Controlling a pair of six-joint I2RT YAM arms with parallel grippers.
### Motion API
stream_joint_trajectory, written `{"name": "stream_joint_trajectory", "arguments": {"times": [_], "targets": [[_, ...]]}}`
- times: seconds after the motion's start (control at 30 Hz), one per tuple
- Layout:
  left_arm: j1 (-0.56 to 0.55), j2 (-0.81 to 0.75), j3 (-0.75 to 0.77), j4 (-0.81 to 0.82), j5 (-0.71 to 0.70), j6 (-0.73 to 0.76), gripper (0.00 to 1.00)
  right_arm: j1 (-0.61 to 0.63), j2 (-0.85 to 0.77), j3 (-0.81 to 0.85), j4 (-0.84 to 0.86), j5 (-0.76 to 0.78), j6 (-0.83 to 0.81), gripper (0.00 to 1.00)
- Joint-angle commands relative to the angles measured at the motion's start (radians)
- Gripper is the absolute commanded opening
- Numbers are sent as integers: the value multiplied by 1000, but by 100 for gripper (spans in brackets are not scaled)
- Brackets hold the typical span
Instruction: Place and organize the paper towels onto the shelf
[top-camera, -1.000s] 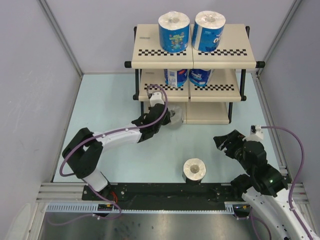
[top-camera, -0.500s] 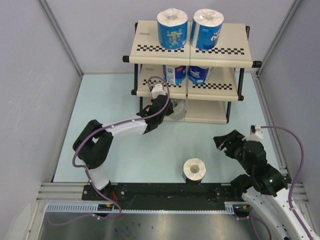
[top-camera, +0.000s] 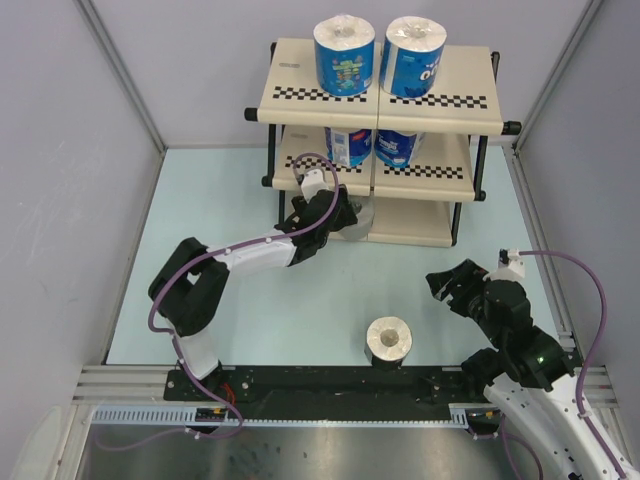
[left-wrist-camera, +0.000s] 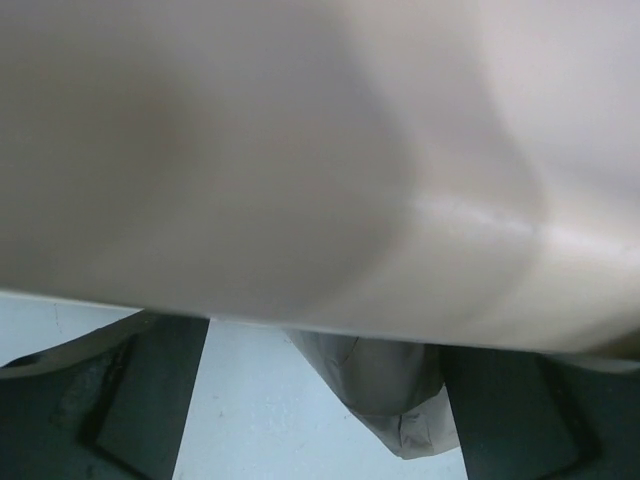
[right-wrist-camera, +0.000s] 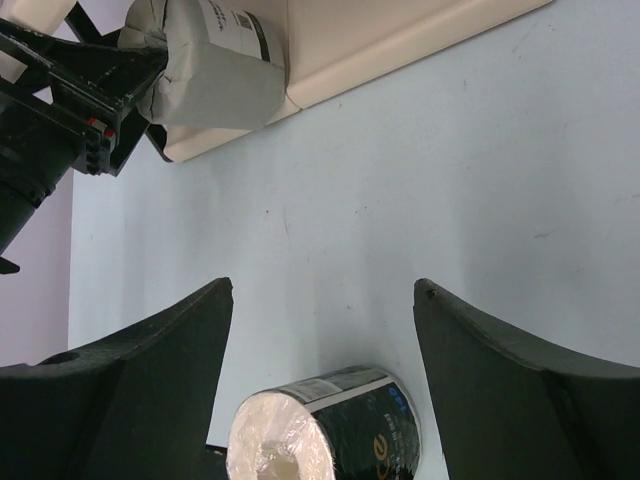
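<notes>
The shelf (top-camera: 300, 95) stands at the back. Two blue-wrapped paper towels (top-camera: 344, 55) stand on its top board and two more (top-camera: 398, 147) on the middle board. A grey roll (top-camera: 362, 213) rests at the left front of the bottom board. My left gripper (top-camera: 340, 214) is open around it. In the left wrist view the grey roll (left-wrist-camera: 385, 385) lies near the right finger (left-wrist-camera: 510, 400), with a gap to the left one. A dark-wrapped roll (top-camera: 388, 342) lies on the table. My right gripper (top-camera: 455, 285) hangs open to its right, holding nothing.
Grey walls enclose the pale blue table (top-camera: 230, 200) on the left, back and right. A blurred shelf board (left-wrist-camera: 300, 150) fills the top of the left wrist view. The right wrist view shows the dark roll (right-wrist-camera: 330, 430), grey roll (right-wrist-camera: 215, 70) and bottom board (right-wrist-camera: 400, 40).
My left arm pushed forward with the grey roll to the shelf's bottom board, and its jaws opened. The shelf shifted slightly backward. The right arm has not moved.
</notes>
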Motion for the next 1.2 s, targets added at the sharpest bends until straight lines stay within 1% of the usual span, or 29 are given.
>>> {"name": "stream_joint_trajectory", "arguments": {"times": [0.0,0.13,0.27,0.47,0.6,0.63,0.67,0.77,1.0,1.1,1.17], "targets": [[17,-52,4,45,-26,-36,95,6,-3,-3,16,-2,-8,78],[18,-110,-54,58,13,-40,100,4,-4,-4,20,-14,-12,78],[18,-175,-101,74,31,-36,100,4,5,-3,26,-31,-20,77],[18,-265,-135,71,70,-11,100,6,48,7,59,-109,-45,77],[18,-346,-196,48,108,-2,100,7,115,42,36,-196,-80,77],[18,-362,-210,42,114,-2,100,7,152,51,16,-212,-100,77],[18,-398,-226,33,131,-2,100,9,169,69,5,-263,-113,77],[17,-461,-282,-5,165,3,100,27,238,114,-68,-310,-138,77],[17,-563,-403,-42,201,-2,100,177,241,177,-216,-278,-112,76],[17,-574,-422,-48,203,-4,100,214,264,185,-230,-290,-97,75],[17,-575,-425,-56,206,-5,100,263,293,185,-227,-284,-82,75]]}}
